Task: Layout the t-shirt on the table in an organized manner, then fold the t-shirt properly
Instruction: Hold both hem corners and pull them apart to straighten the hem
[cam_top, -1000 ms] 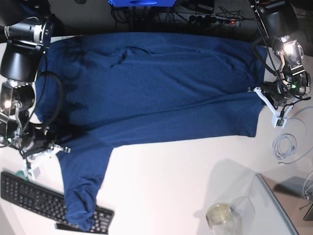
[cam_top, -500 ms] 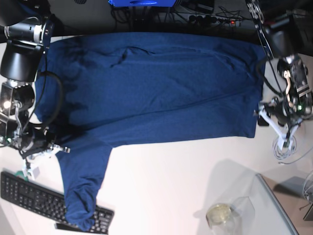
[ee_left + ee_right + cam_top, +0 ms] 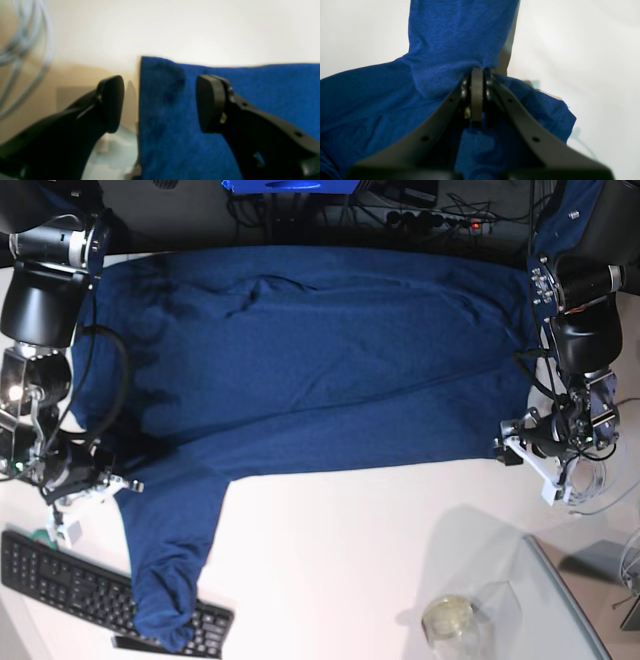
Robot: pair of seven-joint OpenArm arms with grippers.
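Observation:
The dark navy t-shirt (image 3: 300, 360) lies spread wide across the far half of the white table (image 3: 350, 560), one sleeve (image 3: 170, 560) trailing toward the near left. My left gripper (image 3: 520, 452) is open at the shirt's near right corner. In the left wrist view the left gripper (image 3: 161, 103) straddles the cloth's edge (image 3: 175, 120): one finger (image 3: 212, 102) over the cloth, the other (image 3: 111, 103) over bare table. My right gripper (image 3: 118, 482) is shut on the t-shirt by the sleeve's base; the right gripper (image 3: 477, 97) pinches a fold of the cloth (image 3: 445, 62).
A black keyboard (image 3: 70, 575) lies at the near left, with the sleeve's end draped over it. A pale coil of cable (image 3: 590, 480) sits just right of the left gripper. A glass jar (image 3: 450, 617) and a grey glass-edged stand (image 3: 570, 600) occupy the near right.
My left gripper has opened, letting go of the shirt's right edge, and has moved toward the near right corner. The right arm and the cloth have stayed still.

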